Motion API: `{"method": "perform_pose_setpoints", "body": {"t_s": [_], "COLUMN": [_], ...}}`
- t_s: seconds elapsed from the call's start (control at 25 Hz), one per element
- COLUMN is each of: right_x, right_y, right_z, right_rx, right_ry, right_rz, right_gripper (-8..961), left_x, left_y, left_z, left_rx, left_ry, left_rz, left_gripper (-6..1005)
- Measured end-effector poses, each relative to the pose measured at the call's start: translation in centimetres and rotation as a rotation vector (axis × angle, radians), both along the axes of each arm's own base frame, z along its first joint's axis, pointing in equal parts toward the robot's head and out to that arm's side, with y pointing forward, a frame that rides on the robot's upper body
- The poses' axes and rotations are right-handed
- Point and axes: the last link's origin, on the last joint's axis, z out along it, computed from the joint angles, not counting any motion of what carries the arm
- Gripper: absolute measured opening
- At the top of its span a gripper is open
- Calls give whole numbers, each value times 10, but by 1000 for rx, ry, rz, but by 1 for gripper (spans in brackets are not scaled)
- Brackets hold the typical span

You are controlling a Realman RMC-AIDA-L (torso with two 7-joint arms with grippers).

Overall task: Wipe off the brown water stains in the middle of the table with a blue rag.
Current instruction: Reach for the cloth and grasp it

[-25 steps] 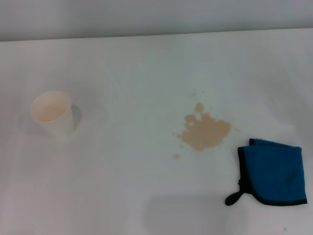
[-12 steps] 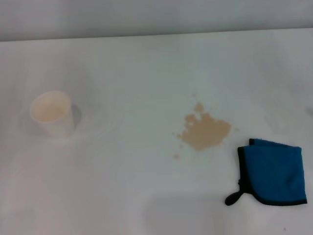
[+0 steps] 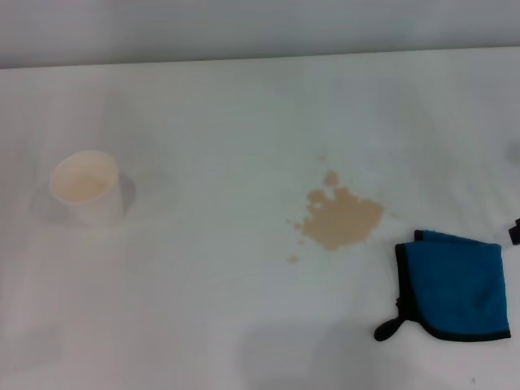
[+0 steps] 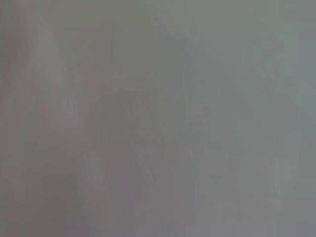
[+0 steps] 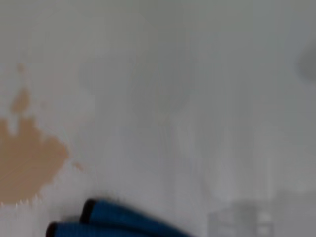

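Blue rag lies folded on the near right of the white worktop, its black loop tab toward the robot. Just beyond it, brown water stains spread mid-table, apart from the cloth. Farther left stands a paper cup. Right gripper barely shows at the right edge; I cannot tell how its fingers stand.

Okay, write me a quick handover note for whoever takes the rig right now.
Right gripper: only a dark tip shows at the right edge of the head view, just above the blue rag. Left gripper: not in view.
Rag lies folded on the table, untouched, right of the brown water stains. A paper cup stands far left.
Done: nothing wiped.
Left: grasp the rag, wipe the stains.
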Motion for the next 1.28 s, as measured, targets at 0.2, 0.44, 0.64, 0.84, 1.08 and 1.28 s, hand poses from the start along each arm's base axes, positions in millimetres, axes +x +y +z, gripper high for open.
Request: {"method": "perform_pose_setpoints", "body": {"t_s": [0.2, 0.44, 0.64, 0.84, 1.08, 1.28], "right_x": [-16, -48, -61, -60, -55, -51], "right_y": [8, 20, 24, 25, 23, 23], "right_z": [-15, -36, -48, -51, -51, -55], "right_rx": [-83, -145, -184, -194, -208, -223], "right_ry": [-65, -91, -112, -137, -160, -170], "right_rz": [-9, 51, 79, 73, 55, 53], "right_gripper": [606, 605, 604, 601, 599, 597], "left_x": [-1, -2, -2, -3, -4, -2], "left_y": [-1, -2, -3, -6, -6, -3], "left_z": [1, 1, 1, 2, 2, 1], "left_rx": [3, 6, 6, 16, 14, 10], "left_ry": [0, 1, 2, 1, 1, 4], "left_rz": [5, 9, 11, 13, 17, 9], "left_gripper": [801, 801, 801, 802, 802, 802]}}
